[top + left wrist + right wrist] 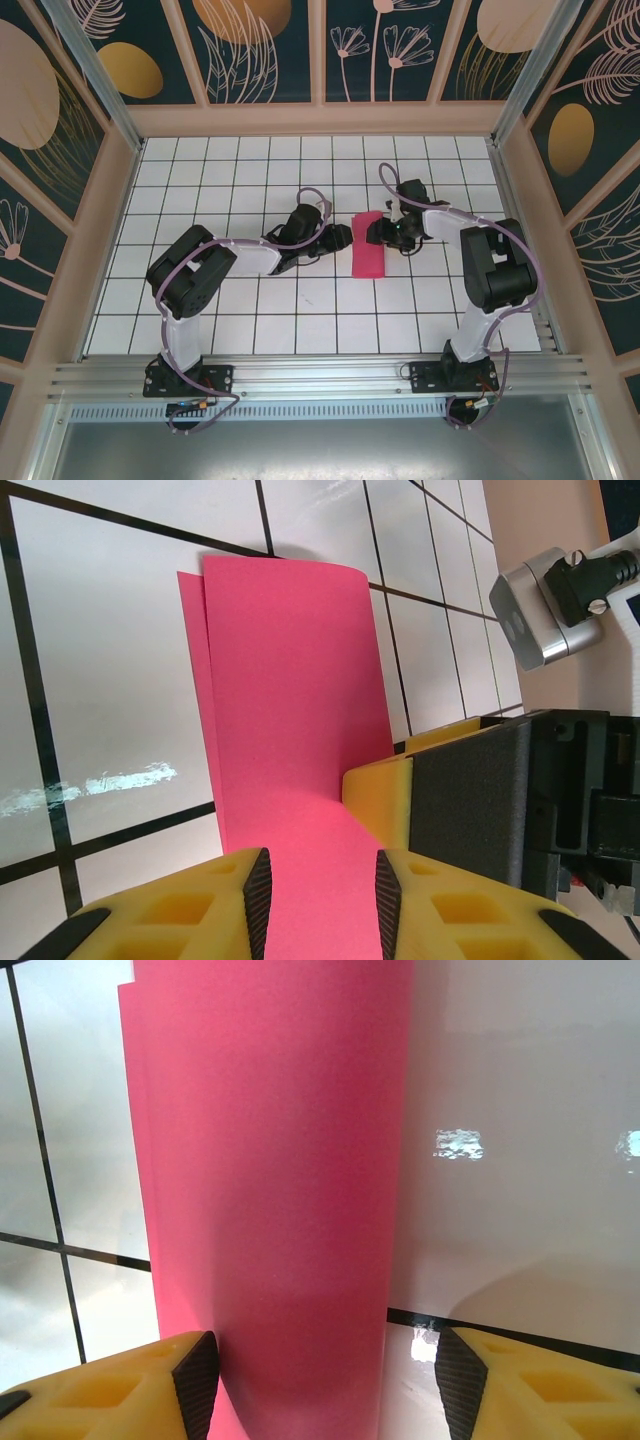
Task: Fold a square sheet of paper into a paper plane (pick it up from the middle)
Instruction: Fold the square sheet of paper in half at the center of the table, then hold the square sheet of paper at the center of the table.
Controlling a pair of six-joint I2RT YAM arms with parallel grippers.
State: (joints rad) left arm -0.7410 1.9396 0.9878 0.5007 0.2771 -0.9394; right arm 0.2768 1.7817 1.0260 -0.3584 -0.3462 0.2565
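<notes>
The square sheet of paper (368, 245) lies folded over into a narrow magenta-pink strip in the middle of the tiled floor, with a gripper at each side. My left gripper (340, 238) reaches it from the left. In the left wrist view the paper (290, 700) rises toward the camera and spans the gap of the left gripper (323, 900), whose pads stand apart. My right gripper (378, 232) meets the strip from the right. In the right wrist view the right gripper (328, 1380) is partly open around the paper (270, 1160), whose rounded fold sits nearer the left pad.
White floor tiles with black lines (300, 300) surround the paper. Patterned walls (320, 50) enclose the cell on three sides. A finger of the right gripper (470, 800) stands close beside the paper in the left wrist view.
</notes>
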